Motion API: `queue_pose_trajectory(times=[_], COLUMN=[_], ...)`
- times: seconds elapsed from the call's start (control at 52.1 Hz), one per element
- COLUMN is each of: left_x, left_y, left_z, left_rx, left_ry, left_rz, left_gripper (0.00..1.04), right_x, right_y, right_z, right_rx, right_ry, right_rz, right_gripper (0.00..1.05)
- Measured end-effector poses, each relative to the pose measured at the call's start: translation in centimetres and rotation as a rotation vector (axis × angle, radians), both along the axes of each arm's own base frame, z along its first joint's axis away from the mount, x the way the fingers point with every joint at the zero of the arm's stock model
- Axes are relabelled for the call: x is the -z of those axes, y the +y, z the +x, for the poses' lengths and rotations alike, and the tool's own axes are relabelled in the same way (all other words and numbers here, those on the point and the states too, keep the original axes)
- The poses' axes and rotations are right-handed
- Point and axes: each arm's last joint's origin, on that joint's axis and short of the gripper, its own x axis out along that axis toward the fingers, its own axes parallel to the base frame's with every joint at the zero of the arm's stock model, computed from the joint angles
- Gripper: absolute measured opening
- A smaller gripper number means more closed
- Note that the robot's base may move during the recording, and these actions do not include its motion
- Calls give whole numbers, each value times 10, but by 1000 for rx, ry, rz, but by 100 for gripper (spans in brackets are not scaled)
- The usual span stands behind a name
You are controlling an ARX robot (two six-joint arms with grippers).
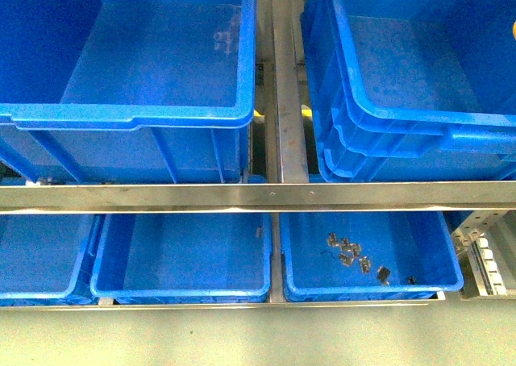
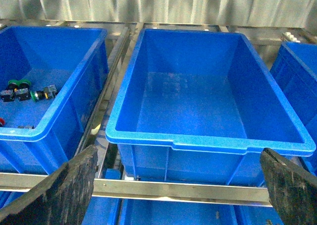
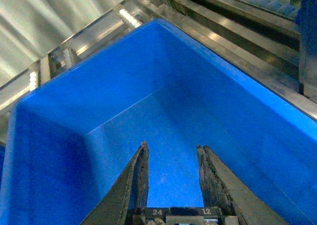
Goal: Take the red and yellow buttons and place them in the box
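Fingers (image 2: 59,195) on my left gripper (image 2: 173,190) are gaping wide, right gripper (image 3: 173,178) is hovering slightly parted, left empty, right holding a button switch, with buttons (image 2: 27,92) lying at ten o'clock, nearer left.

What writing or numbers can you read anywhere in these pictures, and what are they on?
"24" and "12": white numerals on the dark button switch in the right gripper, between its fingers, in the right wrist view.
Blue bins: no labels or writing visible.
Small metal parts in the lower bin and the switches in the far bin: too small to show any markings.
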Motion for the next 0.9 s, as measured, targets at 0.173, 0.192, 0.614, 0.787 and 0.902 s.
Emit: queue_pose_trajectory(times=[0.173, 0.192, 0.614, 0.787, 0.902], left_x=[0, 0, 0, 0, 0], left_y=[0, 0, 0, 0, 0], left_z=[0, 0, 0, 0, 0], left_rx=[0, 0, 0, 0, 0], left_ry=[0, 0, 0, 0, 0], left_rz=[0, 0, 0, 0, 0], left_gripper=[97, 97, 97, 97, 97], right_x=[9, 11, 54, 52, 52], right_y=[5, 7, 15, 15, 15], right_z=[28, 30, 57, 58, 58], right_rx=[29, 29, 40, 15, 16], right_ry=[16, 25, 222, 198, 197], right_rz=[8, 7, 37, 48, 50], right_gripper=[24, 24, 24, 48, 64])
